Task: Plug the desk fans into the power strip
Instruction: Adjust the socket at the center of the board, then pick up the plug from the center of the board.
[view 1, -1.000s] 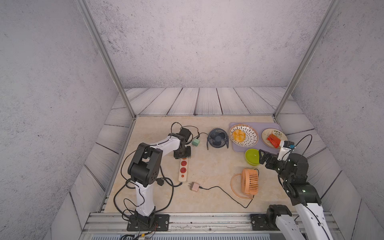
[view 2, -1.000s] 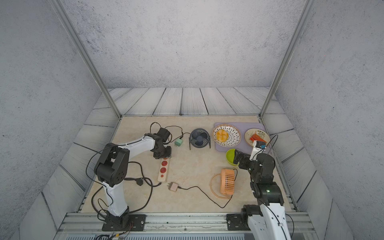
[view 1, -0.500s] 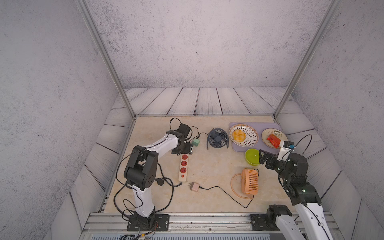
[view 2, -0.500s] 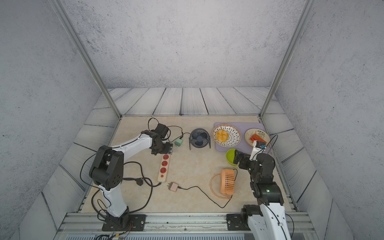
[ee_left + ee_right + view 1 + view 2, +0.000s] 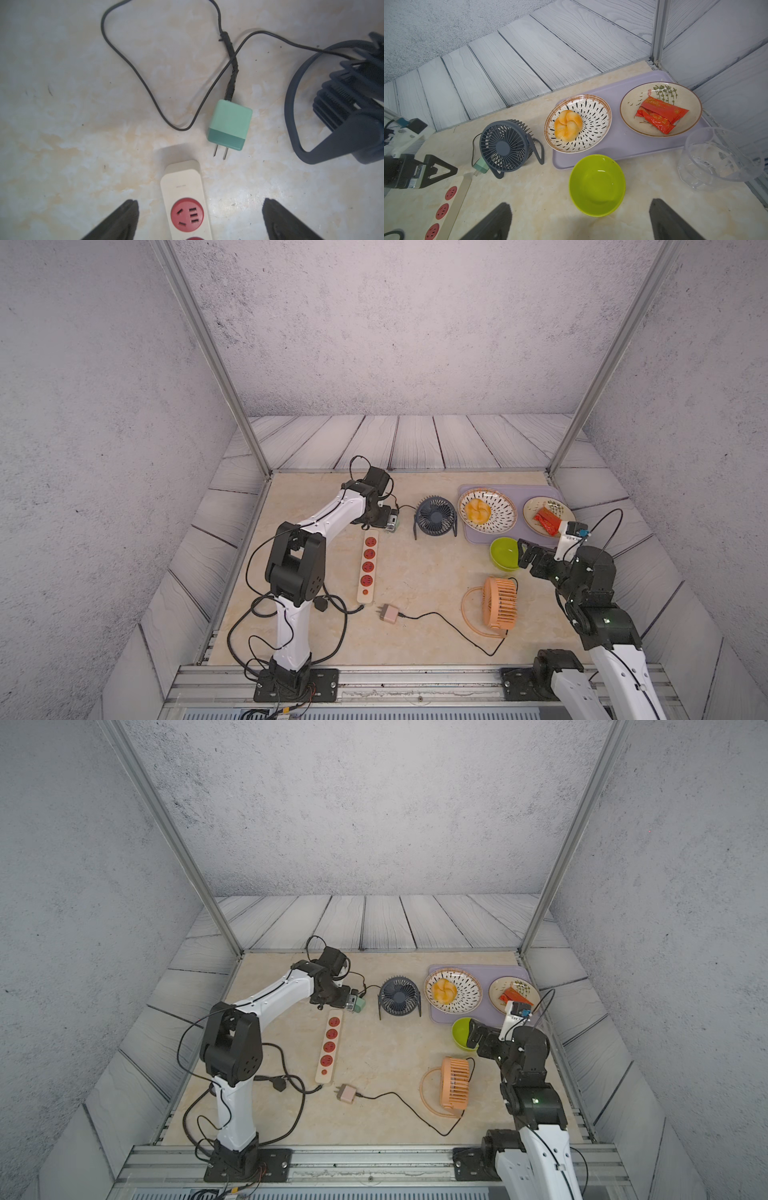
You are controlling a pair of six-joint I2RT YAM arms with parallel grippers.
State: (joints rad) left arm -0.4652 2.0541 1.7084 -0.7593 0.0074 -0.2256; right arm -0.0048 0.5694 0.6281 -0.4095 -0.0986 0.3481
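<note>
**Left tool opens above the strip, plug still loose**

The power strip [image 5: 368, 568] lies flat on the bench [image 5: 415, 572]. Its far end stops just short of the green plug [image 5: 229, 124] of the blue fan [image 5: 435, 516], and the prongs are in no socket. Our left tool [image 5: 199, 207], half open a second ago, now gapes empty above that end, so plugging remains undone. The right tool [image 5: 581, 203] hangs open. Both top views show only a sliver of plug, perhaps touching the tool.

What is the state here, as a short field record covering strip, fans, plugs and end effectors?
power strip: flat, four red sockets all empty
blue fan: upright, beyond the strip
green plug: lying loose, prongs toward strip's end, not inserted
orange fan: its pink plug loose near strip's button end
left end effector: open, over strip's far end, empty
right end effector: open, near green bowl, empty
</note>
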